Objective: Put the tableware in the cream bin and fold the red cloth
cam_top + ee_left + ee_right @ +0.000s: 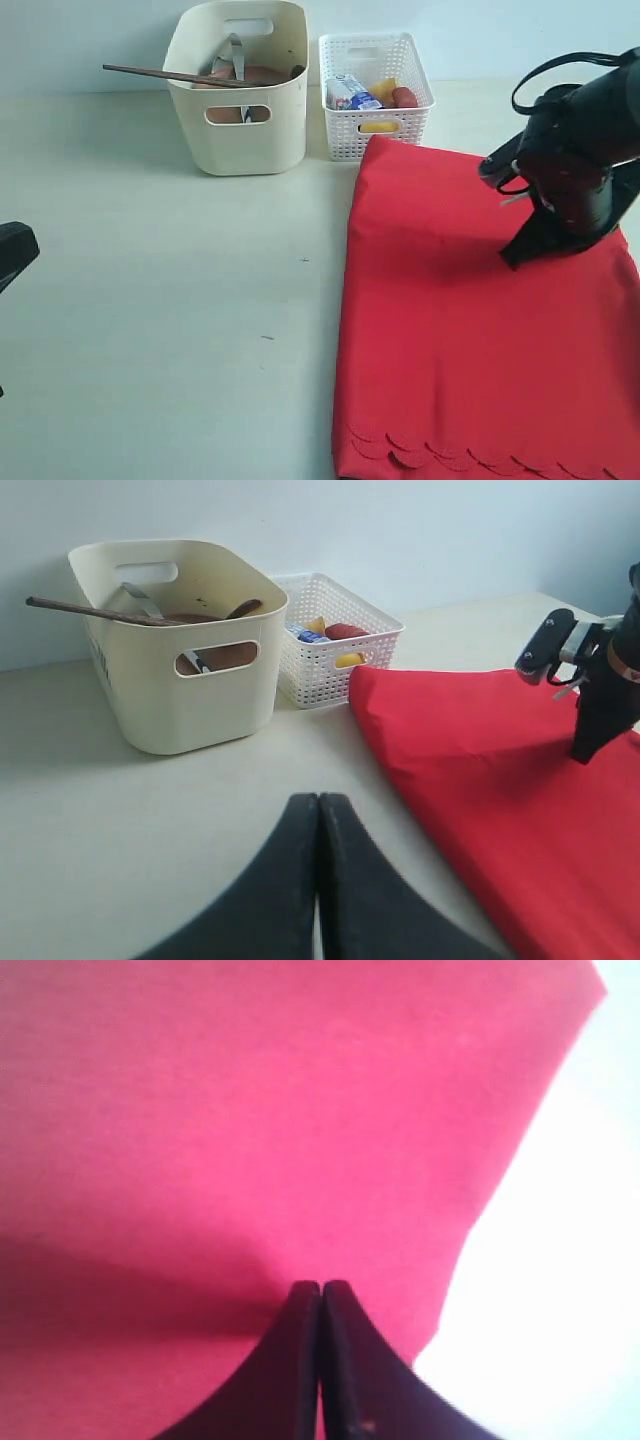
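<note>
The red cloth lies flat on the right of the table, doubled over, with its scalloped edge nearest the front. My right gripper is shut, tips down at the cloth's surface near its far right side, nothing visibly between them. The cream bin stands at the back and holds tableware. A long brown stick pokes out over its rim, beside a silver piece and brown wood. My left gripper is shut and empty over bare table.
A white lattice basket with food items stands right of the cream bin, touching the cloth's far corner. A dark part of the left arm shows at the left edge. The cream tabletop stretches left of the cloth.
</note>
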Tool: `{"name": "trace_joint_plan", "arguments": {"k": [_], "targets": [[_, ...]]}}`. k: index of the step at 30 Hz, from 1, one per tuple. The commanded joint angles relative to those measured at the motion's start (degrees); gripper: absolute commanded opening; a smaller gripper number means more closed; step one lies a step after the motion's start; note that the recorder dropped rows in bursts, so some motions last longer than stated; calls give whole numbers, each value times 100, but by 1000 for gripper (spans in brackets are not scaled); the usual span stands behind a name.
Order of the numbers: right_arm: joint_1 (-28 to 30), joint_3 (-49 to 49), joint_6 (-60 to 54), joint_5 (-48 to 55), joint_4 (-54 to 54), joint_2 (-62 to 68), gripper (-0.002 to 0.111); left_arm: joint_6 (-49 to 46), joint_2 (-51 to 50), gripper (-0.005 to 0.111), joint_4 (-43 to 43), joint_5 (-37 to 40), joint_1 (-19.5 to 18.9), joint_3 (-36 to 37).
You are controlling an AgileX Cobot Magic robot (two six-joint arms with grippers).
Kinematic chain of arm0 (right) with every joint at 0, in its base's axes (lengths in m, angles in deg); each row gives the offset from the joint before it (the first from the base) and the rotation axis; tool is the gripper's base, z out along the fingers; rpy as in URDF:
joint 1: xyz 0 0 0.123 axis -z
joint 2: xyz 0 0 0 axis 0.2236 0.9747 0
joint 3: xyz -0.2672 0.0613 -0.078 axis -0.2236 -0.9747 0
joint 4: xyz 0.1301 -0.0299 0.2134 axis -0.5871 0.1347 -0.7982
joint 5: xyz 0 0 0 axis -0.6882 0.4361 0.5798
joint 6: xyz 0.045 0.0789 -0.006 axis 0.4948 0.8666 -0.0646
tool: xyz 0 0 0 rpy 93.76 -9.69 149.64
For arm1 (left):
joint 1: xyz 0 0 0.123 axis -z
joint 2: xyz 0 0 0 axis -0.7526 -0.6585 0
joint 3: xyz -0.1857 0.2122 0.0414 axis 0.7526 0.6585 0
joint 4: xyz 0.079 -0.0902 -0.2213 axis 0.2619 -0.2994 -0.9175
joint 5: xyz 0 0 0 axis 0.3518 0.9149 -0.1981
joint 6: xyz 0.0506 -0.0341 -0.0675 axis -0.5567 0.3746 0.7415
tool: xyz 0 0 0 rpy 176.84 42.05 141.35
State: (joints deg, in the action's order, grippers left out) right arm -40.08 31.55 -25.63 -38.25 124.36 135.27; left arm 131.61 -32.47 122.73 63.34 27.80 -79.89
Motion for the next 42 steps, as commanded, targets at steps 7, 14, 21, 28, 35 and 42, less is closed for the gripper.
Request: {"name": "trace_joint_plan", "arguments": {"k": [7,14,21,28,35,42], "targets": [[112,0,-1849,-2206,-3473,-1366,0,26,26,0,55,14,3,34],[-248,0,-3972,-2568,-5250,-402,0,26,26,0,55,14,3,34],[132,0,-3731,-2448,-4542,184,0,26,26,0,55,10,3,34],[958,0,-2691,-1854,-3284,235,0,26,26,0,55,10,3,34],[1160,78,-2584,-1826,-2997,166,0,26,26,0,55,10,3,34],[1160,121,-2144,-1441,-2928,-627,0,26,26,0,55,10,3,34]]}}
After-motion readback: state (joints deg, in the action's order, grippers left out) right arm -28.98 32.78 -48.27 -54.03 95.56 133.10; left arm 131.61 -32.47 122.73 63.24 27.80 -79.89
